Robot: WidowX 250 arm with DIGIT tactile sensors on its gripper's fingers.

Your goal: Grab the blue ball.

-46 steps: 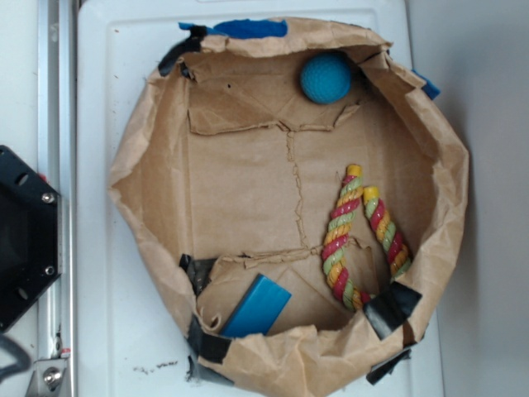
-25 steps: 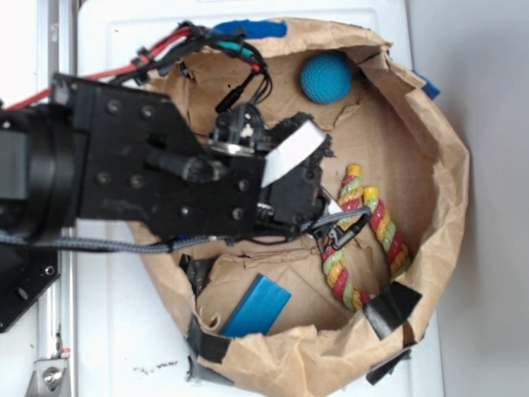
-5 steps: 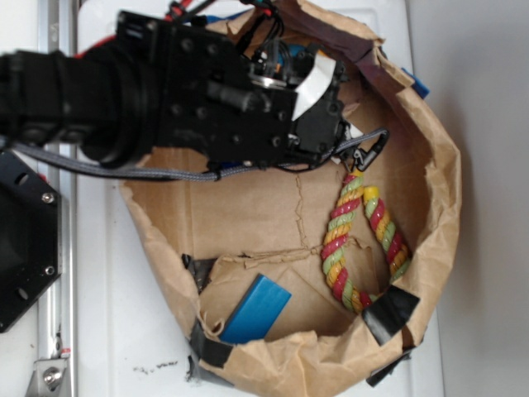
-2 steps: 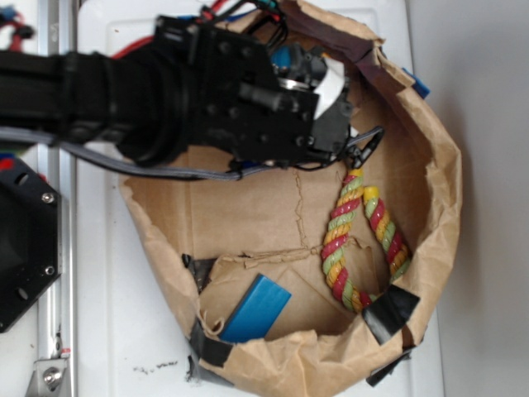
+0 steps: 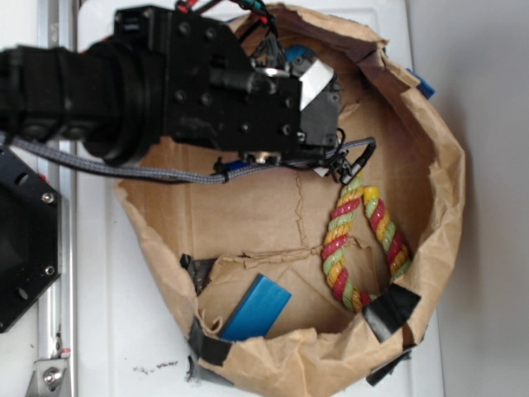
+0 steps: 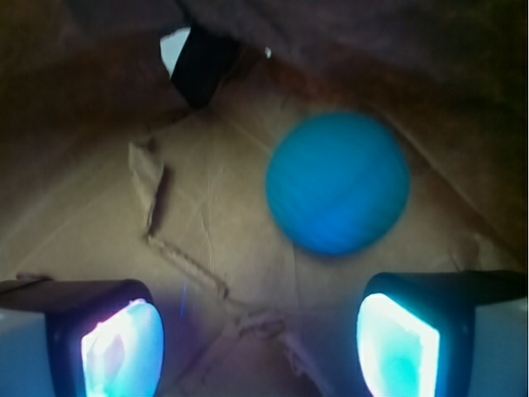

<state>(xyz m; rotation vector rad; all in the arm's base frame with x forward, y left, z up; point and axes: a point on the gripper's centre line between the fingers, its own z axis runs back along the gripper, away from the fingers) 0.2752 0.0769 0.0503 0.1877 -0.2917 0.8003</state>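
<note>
1. Two black gripper (image 6: pixel 260 343) fingers were spread wide, holding nothing, so it was mid-approach.
2. Small teal-blue rubbery ball (image 6: pixel 338 183) sat ahead, slightly right, on brown paper (image 6: pixel 99 215).
3. Next move probably needed nudging forward-right, then closing.

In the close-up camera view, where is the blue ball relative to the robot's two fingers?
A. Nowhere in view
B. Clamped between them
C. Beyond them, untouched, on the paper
C: in the wrist view the blue ball lies past the open gripper, touching neither finger.
</note>
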